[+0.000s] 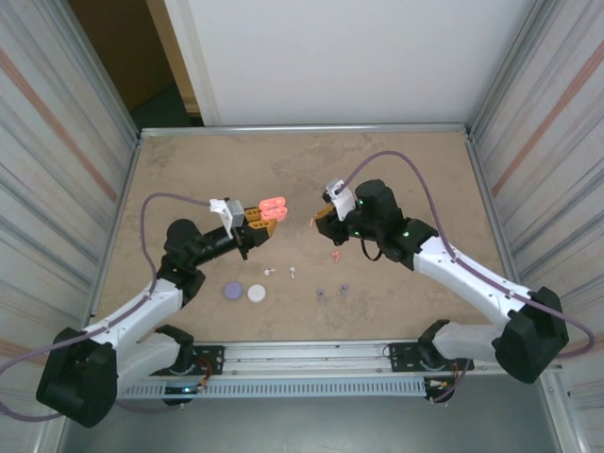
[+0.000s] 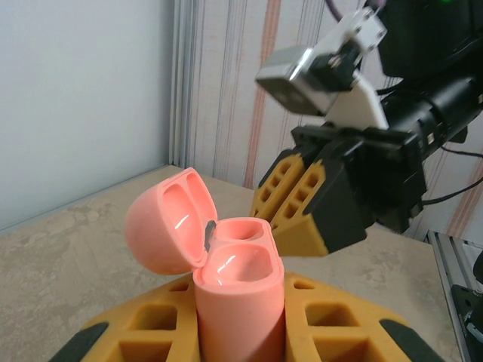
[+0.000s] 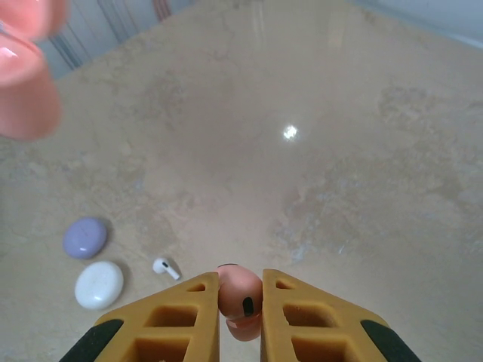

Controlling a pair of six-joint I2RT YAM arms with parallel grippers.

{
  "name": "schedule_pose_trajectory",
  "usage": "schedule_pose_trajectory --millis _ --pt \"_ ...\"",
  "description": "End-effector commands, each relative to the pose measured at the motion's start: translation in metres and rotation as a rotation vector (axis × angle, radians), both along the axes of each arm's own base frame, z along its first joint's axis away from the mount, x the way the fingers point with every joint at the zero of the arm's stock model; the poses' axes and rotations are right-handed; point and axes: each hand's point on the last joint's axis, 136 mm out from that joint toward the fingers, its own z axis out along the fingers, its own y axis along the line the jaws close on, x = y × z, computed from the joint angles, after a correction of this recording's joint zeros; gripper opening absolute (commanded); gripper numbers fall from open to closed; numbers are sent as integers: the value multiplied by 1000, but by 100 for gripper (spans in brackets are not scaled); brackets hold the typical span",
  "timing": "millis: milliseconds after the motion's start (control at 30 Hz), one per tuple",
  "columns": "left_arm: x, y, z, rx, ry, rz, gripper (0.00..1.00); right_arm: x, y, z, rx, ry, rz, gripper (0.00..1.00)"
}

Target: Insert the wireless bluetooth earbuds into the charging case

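My left gripper (image 1: 258,220) clamps the open pink case (image 2: 238,294) above the table (image 1: 396,170); my right gripper (image 1: 324,221), near it, pinches a pink earbud (image 3: 240,292). A white earbud (image 3: 166,267), white case (image 3: 98,284) and purple case (image 3: 84,237) lie below.

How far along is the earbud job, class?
Done: pink case open in left pincer, sockets empty. In hand: right pincer grips one pink bud. Left: seating it, plus the other pink bud, white buds and purple buds on the table.
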Motion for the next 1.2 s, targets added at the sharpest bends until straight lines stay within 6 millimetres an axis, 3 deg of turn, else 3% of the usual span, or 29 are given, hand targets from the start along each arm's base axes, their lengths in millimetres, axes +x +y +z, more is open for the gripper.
schedule_pose_trajectory --millis 0,267,467,700,1167 --pt "-2 -2 9 -22 -40 -16 0 -4 3 34 34 -94 30 16" --pt "0 -10 5 -16 -26 -38 0 -11 17 78 78 -216 77 16" --pt "-1 -15 5 -18 -25 -53 0 -14 31 100 82 -297 108 16" --pt "-2 -17 5 -21 -26 -61 0 -15 50 109 68 -342 142 16" --pt "-3 -18 7 -28 -30 -65 0 -16 82 102 44 -360 190 17"
